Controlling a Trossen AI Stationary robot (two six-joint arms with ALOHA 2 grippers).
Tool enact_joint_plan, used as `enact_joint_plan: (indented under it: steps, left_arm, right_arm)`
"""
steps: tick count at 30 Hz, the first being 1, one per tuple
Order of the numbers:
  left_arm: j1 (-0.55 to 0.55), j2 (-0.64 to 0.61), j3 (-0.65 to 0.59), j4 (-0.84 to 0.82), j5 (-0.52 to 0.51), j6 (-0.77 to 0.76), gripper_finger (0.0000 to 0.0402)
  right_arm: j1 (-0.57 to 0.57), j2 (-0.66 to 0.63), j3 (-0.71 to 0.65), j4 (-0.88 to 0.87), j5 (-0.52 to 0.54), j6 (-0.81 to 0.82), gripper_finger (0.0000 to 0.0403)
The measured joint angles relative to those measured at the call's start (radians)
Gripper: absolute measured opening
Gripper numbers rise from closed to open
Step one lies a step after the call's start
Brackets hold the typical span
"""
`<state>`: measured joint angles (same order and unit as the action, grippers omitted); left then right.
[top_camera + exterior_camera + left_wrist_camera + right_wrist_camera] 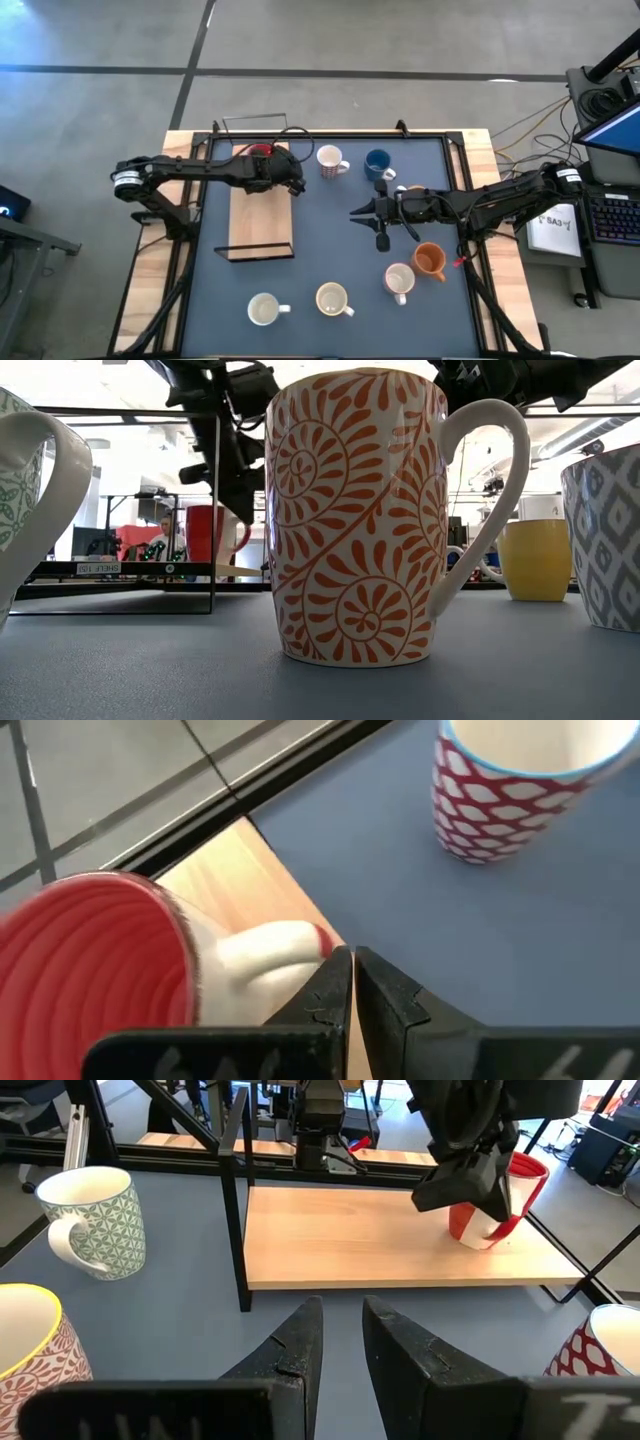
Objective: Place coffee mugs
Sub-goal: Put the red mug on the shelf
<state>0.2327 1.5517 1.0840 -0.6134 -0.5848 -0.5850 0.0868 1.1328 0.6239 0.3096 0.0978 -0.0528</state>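
Observation:
A red coffee mug (262, 150) with a white handle (270, 945) stands upright on the far end of a wooden shelf board (260, 215). My left gripper (353, 970) is shut just beside that handle, on the mug's right side (500, 1215). My right gripper (340, 1320) hovers open over the mat's middle (358, 212), holding nothing. It points toward the board. Several other coffee mugs stand on the blue mat, among them a red-and-white patterned one (330, 160) and a blue one (378, 163). My left gripper's shut fingers (330, 980) stand right against the free side of the red mug's white handle, slanting down from above. I cannot tell whether they touch it. The mug rests on the board by its base.
An orange mug (430, 260), a white one (398, 280), a cream one (333, 298) and another white one (263, 310) stand along the near part of the mat. A black metal frame (235, 1200) rises around the board. Bare mat lies between the board and my right gripper.

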Motion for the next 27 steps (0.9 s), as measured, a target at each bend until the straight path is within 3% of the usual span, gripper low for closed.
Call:
enact_joint_plan:
  steps: [8, 14, 27]
  left_arm:
    - [0.003, -0.001, 0.005, 0.046, 0.021, 0.0, 0.0]
    - [-0.008, -0.004, 0.079, 0.05, 0.036, 0.04, 0.0]
    - [0.03, -0.001, 0.092, -0.069, 0.087, 0.008, 0.0]
  right_arm:
    - [0.0, 0.0, 0.0, -0.001, 0.0, 0.0, 0.0063]
    - [0.0, 0.0, 0.0, -0.002, 0.0, -0.001, 0.0063]
    - [0.0, 0.0, 0.0, -0.008, 0.0, -0.001, 0.0063]
